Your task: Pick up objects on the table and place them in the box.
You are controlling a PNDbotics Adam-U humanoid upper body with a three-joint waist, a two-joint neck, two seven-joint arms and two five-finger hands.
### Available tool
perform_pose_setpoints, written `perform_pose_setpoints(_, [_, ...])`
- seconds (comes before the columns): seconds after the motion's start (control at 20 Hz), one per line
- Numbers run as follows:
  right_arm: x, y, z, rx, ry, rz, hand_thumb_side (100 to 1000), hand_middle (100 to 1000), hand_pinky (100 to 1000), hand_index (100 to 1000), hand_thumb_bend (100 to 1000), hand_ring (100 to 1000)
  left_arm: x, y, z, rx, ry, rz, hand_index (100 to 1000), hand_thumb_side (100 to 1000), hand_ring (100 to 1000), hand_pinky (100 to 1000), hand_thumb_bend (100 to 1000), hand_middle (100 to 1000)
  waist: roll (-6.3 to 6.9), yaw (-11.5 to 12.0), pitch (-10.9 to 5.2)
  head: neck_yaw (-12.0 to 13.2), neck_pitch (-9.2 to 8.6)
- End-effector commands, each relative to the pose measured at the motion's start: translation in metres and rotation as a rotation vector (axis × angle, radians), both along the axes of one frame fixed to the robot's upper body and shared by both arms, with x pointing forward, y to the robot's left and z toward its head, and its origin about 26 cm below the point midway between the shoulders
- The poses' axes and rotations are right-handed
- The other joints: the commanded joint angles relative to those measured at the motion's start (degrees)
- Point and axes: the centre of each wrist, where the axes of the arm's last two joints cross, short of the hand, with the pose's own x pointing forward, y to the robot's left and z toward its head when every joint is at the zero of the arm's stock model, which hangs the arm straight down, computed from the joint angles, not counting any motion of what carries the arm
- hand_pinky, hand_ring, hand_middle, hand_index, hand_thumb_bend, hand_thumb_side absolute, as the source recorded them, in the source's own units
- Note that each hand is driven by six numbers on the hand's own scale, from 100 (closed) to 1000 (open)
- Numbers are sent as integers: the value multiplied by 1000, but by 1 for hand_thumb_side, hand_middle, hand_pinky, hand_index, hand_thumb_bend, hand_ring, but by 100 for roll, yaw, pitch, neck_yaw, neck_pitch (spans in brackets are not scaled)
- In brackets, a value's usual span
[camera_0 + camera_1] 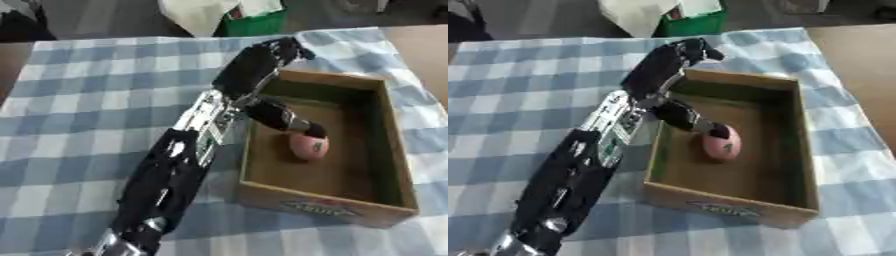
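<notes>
Nearest to us, our left arm is running up from the lower edge, over the blue-and-white checked tablecloth, toward the wooden box. Our left hand is hanging over the box's near-left wall, its palm above the rim. One digit, the thumb as far as we can judge, is reaching down inside, and its dark tip is touching the top of a pink ball-shaped object; the other fingers are curling at the far end of the hand, around nothing we can make out. We are not seeing any pinch on the pink piece.

That piece is lying on the box floor, left of centre. It is looking roughly round, with no clear long axis or narrower end.

We are judging this one placement as good as finished, with only the hand's withdrawal left. No other loose objects are showing on the cloth. Our right hand is not showing anywhere.
</notes>
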Motion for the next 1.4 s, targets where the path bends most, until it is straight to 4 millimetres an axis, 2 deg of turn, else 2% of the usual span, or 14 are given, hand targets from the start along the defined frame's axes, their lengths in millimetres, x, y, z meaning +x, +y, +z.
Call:
perform_pose_setpoints(0.05, [-5, -8, 9, -8, -35, -20, 1000, 646, 828, 908, 100, 822, -7, 13, 24, -77, -41, 19, 784, 873, 658, 448, 972, 657, -48, 35, -174, -80, 58])
perform_pose_setpoints(0.3, [-7, -14, 6, -5, -19, -58, 1000, 646, 829, 909, 100, 822, -25, 36, 41, -196, -48, 19, 775, 889, 640, 445, 956, 639, -42, 216, -236, -273, 125])
perform_pose_setpoints(0.4, [-8, -17, 4, -6, -11, -78, 1000, 646, 830, 909, 100, 823, -37, 51, 47, -275, -62, 7, 772, 893, 633, 445, 937, 634, -40, 319, -262, -385, 148])
perform_pose_setpoints(0.55, [-10, -22, 0, -9, 1, -109, 1000, 645, 831, 910, 100, 824, -59, 82, 61, -407, -99, 0, 768, 887, 614, 434, 835, 621, -39, 473, -305, -548, 182])
perform_pose_setpoints(0.8, [-12, -26, -4, -9, 15, -148, 1000, 645, 832, 910, 100, 824, -87, 127, 78, -625, -119, 31, 761, 889, 601, 433, 781, 614, -39, 633, -358, -716, 218])
perform_pose_setpoints(0.85, [-12, -27, -4, -8, 16, -154, 1000, 644, 832, 910, 100, 824, -91, 136, 80, -669, -120, 43, 762, 875, 599, 434, 731, 614, -39, 657, -364, -735, 220])
perform_pose_setpoints(0.9, [-12, -27, -5, -8, 18, -160, 1000, 645, 832, 910, 100, 825, -96, 144, 82, -711, -120, 51, 760, 1000, 594, 434, 389, 616, -38, 674, -368, -746, 217])
perform_pose_setpoints(0.95, [-12, -28, -5, -7, 20, -166, 1000, 644, 833, 911, 100, 825, -102, 151, 83, -755, -117, 56, 755, 843, 588, 430, 559, 604, -39, 697, -368, -765, 209])
perform_pose_setpoints(1.05, [-13, -29, -6, -5, 22, -179, 1000, 644, 833, 911, 100, 825, -114, 164, 82, -849, -126, 43, 738, 790, 568, 417, 505, 584, -44, 737, -361, -783, 198])
perform_pose_setpoints(1.15, [-13, -30, -7, -3, 24, -190, 1000, 642, 835, 912, 100, 827, -126, 177, 78, -944, -149, 31, 719, 733, 540, 347, 444, 568, -52, 775, -338, -803, 176])
perform_pose_setpoints(1.4, [-15, -32, -12, -9, 34, -224, 1000, 639, 839, 914, 100, 830, -142, 202, 55, -1140, -191, 13, 689, 673, 514, 338, 371, 540, -56, 860, -275, -844, 149])
